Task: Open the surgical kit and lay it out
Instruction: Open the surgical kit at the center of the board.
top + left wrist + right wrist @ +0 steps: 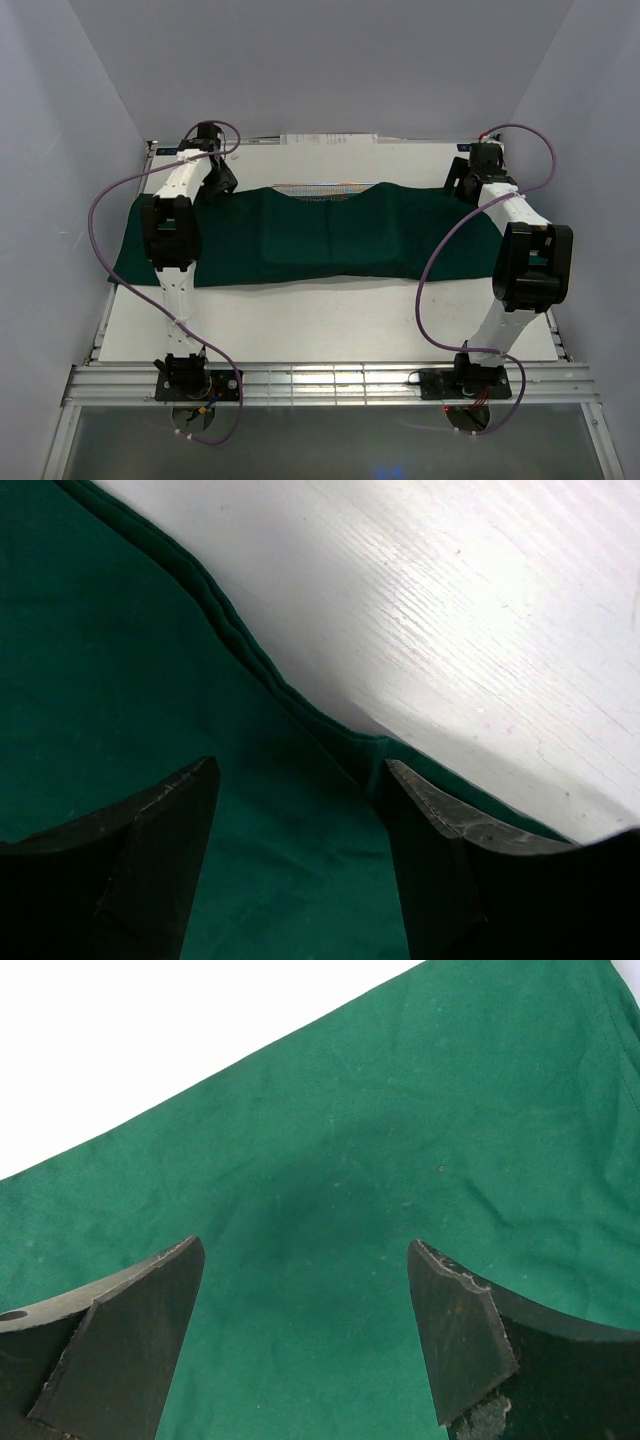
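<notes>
A wide band of dark green cloth wrap [300, 240] is lying across a white tabletop [330, 320], and both robot arms are reaching to its far edge.

The left gripper [300, 770] is hanging low over one far corner of the cloth. Its jaws are standing apart with nothing clamped. The cloth's folded hem [250, 655] is running diagonally just beyond the jaws. It is passing close to the jaw on the right of the wrist view, with bare tabletop beyond it.

The right gripper [305, 1250] is hovering over the opposite far corner, its jaws spread wide and empty. Flat cloth is filling the space under and between them, and the cloth's edge is lying well beyond the jaw tips.

Midway between the two pairs of jaws, at the far edge, a sliver of the silver wire-mesh tray [322, 187] is peeking out. The rest is covered and is raising a low rectangular bulge. No scissors, tweezers or packets are showing.

The cloth looks light, soft and limp, so it will probably drape and drag rather than keep its shape. Pinching the doubled hem at a corner should give the jaws the most to bite on. The tray looks rigid and could slide if the cloth is tugged sharply, so a slow peel seems wise.
</notes>
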